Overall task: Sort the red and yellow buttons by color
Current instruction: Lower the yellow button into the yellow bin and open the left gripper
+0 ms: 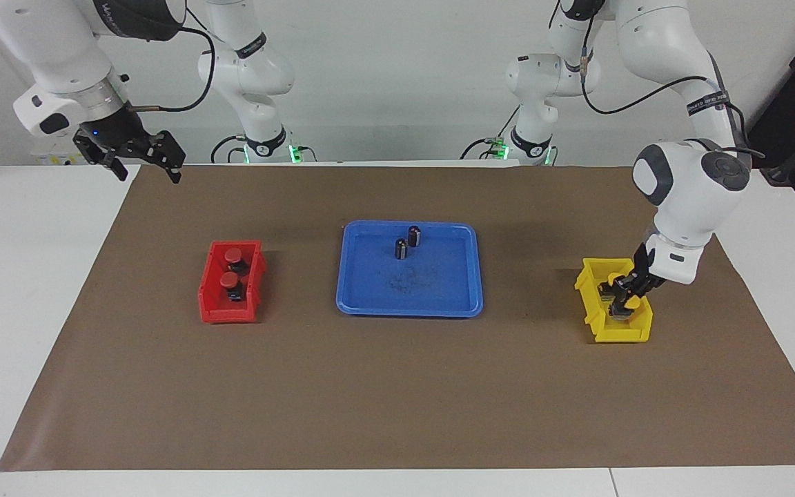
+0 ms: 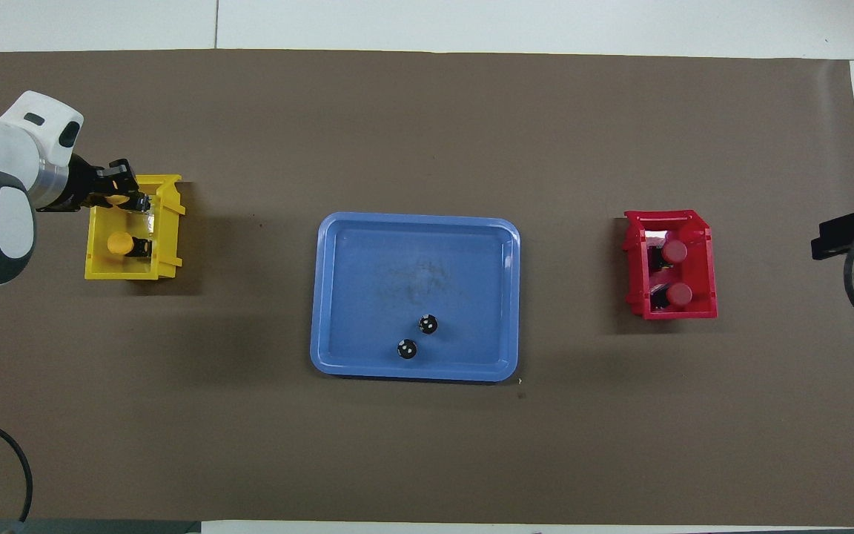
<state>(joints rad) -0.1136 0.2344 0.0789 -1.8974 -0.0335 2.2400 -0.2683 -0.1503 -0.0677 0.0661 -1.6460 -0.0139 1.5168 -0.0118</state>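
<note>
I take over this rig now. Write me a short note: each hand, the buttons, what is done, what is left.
Left hand: down in the yellow bin, at a yellow button; grip unclear.
Right hand: open, waiting raised at its end of the table.
Done: both red buttons in the red bin; another yellow button in the yellow bin.
Left: release, withdraw. Two dark cylinders remain in the blue tray.

Red bin (image 1: 212, 297), yellow bin (image 1: 589, 310), blue tray (image 1: 370, 290)

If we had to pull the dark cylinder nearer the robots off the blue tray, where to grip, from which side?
Judging by its pose, grip the dark cylinder around its round side wall, coming straight down from above. It stands upright on the blue tray, and the second cylinder stands close beside it, so close the fingers across the axis clear of that neighbour.
</note>
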